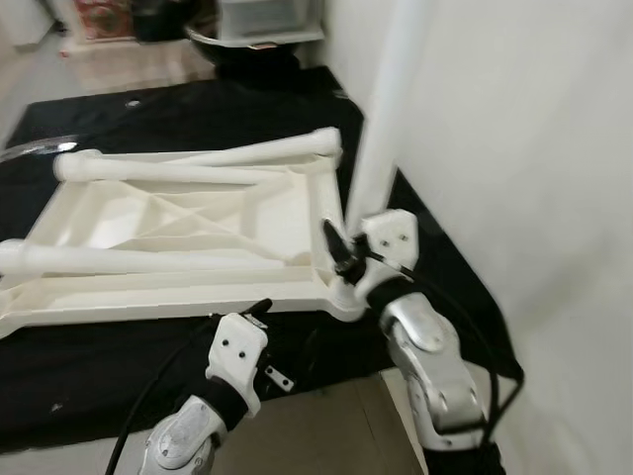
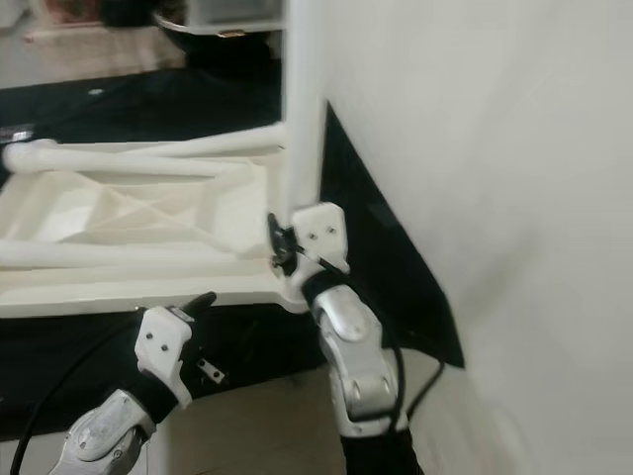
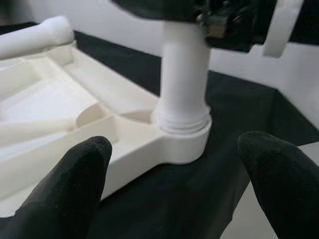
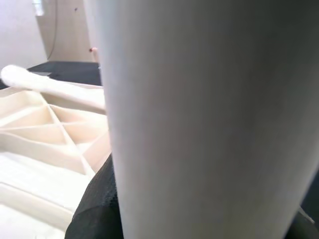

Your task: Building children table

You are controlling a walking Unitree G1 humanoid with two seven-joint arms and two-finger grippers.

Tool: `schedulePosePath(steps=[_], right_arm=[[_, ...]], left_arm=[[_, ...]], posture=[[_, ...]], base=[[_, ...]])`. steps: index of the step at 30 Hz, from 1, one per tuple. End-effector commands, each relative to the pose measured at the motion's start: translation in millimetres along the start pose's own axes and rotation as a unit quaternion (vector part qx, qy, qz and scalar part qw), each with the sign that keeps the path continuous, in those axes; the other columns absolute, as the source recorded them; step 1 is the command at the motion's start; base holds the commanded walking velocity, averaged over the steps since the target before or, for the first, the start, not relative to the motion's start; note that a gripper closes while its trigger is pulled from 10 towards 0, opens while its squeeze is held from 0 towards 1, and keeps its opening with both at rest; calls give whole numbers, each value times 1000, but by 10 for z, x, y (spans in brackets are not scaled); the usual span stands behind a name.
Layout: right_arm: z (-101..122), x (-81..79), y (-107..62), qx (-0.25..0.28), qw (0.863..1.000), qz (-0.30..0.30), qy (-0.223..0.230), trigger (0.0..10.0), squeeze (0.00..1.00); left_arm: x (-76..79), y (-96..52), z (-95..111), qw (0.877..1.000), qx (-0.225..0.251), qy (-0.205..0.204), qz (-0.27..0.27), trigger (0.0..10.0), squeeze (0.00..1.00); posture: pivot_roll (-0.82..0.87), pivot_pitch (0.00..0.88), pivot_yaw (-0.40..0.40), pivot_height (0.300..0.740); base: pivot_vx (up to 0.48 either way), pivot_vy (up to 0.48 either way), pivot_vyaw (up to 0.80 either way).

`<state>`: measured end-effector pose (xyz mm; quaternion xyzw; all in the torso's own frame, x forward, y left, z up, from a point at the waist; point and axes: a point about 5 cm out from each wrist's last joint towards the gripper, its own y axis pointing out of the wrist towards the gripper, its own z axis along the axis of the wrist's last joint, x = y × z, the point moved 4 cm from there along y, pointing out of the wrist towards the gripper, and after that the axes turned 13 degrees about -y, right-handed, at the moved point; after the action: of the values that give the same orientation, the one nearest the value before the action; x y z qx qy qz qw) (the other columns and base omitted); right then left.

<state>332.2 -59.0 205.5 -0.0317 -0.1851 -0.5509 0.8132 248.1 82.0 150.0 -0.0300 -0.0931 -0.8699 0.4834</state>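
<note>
A white plastic table top (image 1: 178,213) lies upside down on a black cloth (image 1: 99,366). Three loose white legs rest across it: two near its far edge (image 1: 198,170) and one nearer the front (image 1: 129,259). Another white leg (image 1: 386,119) stands upright in the near right corner socket (image 3: 182,134). My right gripper (image 1: 346,259) is shut on this upright leg (image 4: 209,119) just above the socket. My left gripper (image 1: 259,309) hovers open at the table top's front edge, its two fingers pointing toward the socket and touching nothing.
A white wall (image 1: 534,148) rises close on the right, right behind the upright leg. The black cloth ends at bare floor (image 1: 326,426) near my arms. A dark round object and a box (image 1: 257,40) sit beyond the cloth's far edge.
</note>
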Motion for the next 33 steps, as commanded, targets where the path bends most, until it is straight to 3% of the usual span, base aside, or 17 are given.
schedulePosePath(steps=[1, 3, 4, 5, 6, 9, 10, 16, 17, 18, 19, 27, 28, 29, 30, 33], right_arm=[[-230, -20, 4, -47, 999, 13, 3, 10000, 0], [-202, 2, 22, -40, 999, 14, 11, 10000, 0], [-182, 37, 56, -34, 999, 17, 15, 10000, 553], [-182, 37, 56, -34, 999, 17, 15, 10000, 553], [-140, 37, 100, -17, 998, 45, 42, 10000, 1000], [-45, 72, 149, 14, 993, 99, 62, 10000, 1000], [11, 152, 171, 33, 988, 141, 53, 10000, 1000], [49, 344, 238, 47, 978, 202, 30, 10000, 1000], [44, 390, 269, 42, 976, 209, 29, 10000, 902], [44, 390, 269, 42, 976, 209, 29, 10000, 902], [39, 415, 297, 38, 975, 216, 30, 10000, 16], [22, 365, 410, 44, 956, 285, 52, 10000, 0], [4, 354, 416, 42, 954, 290, 58, 8510, 0], [4, 354, 416, 42, 954, 290, 58, 8510, 0], [-15, 330, 401, 42, 953, 293, 59, 0, 0], [-49, 293, 374, 40, 953, 295, 60, 0, 0]], left_arm=[[-20, -23, -68, 1000, -10, -11, 4, 10000, 0], [-24, -21, -67, 1000, -9, -12, 4, 10000, 0], [-28, -19, -66, 1000, -9, -12, 5, 10000, 0], [-28, -19, -66, 1000, -9, -12, 5, 10000, 0], [-28, -19, -65, 1000, -9, -13, 5, 10000, 0], [-19, -29, -63, 1000, -9, -13, 4, 10000, 0], [-9, -42, -59, 1000, -10, -14, 3, 10000, 0], [9, -76, -52, 1000, -12, -16, 2, 10000, 0], [12, -93, -46, 1000, -12, -16, 3, 10000, 0], [12, -93, -46, 1000, -12, -16, 3, 10000, 0], [12, -105, -41, 1000, -13, -16, 4, 10000, 0], [11, -200, -27, 1000, -24, -9, 7, 10000, 0], [13, -208, -27, 1000, -24, -9, 8, 10000, 0], [13, -208, -27, 1000, -24, -9, 8, 10000, 0], [14, -212, -30, 1000, -25, -8, 9, 10000, 0], [14, -210, -34, 1000, -25, -8, 10, 10000, 0]], posture=[[-51, 137, -4, 740], [-51, 137, -4, 740], [-49, 138, -3, 740], [-49, 138, -3, 740], [-44, 139, -2, 740], [-32, 148, -1, 740], [-31, 152, 0, 740], [-6, 174, 0, 740], [9, 182, 1, 740], [9, 182, 1, 740], [15, 185, 3, 740], [86, 203, 16, 740], [91, 203, 11, 740], [91, 203, 11, 740], [93, 200, 8, 740], [85, 195, 5, 740]], base=[[0, 0, 0], [0, 0, 0], [0, 0, 0], [0, 0, 0], [0, 0, 0], [0, 0, 0], [0, 0, 0], [0, 0, 0], [0, 0, 0], [0, 0, 0], [0, 0, 0], [0, 0, 0], [0, 0, 0], [0, 0, 0], [0, 0, 0], [0, 0, 0]])
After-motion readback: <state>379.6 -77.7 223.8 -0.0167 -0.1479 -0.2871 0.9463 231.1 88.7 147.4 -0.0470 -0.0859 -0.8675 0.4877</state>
